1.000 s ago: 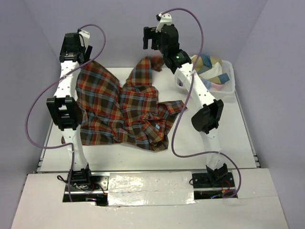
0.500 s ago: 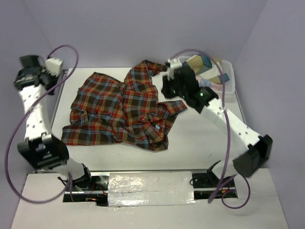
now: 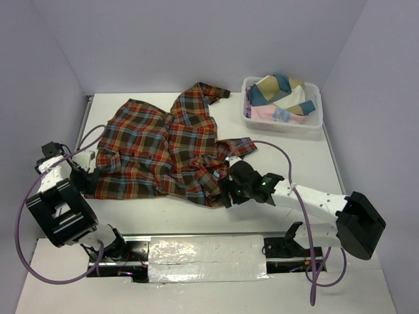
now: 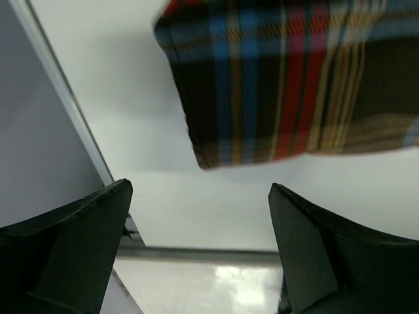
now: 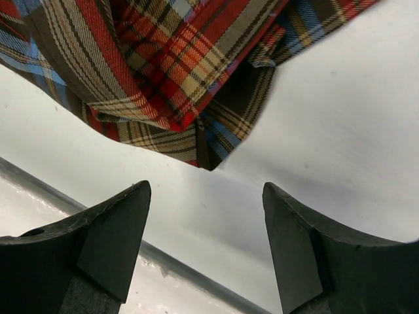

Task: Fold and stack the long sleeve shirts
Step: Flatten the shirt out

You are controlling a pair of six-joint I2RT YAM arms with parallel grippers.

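Lying rumpled on desk: plaid flannel shirt. Left pincer, right pincer both spread wide, empty, near hem corners.

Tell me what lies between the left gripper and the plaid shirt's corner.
Only bare white table. The left wrist view shows the left gripper open, with the plaid shirt corner just ahead of it, not touching.

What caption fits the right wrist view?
Right fingers open and empty over the white table, facing the crumpled near corner of the plaid shirt.
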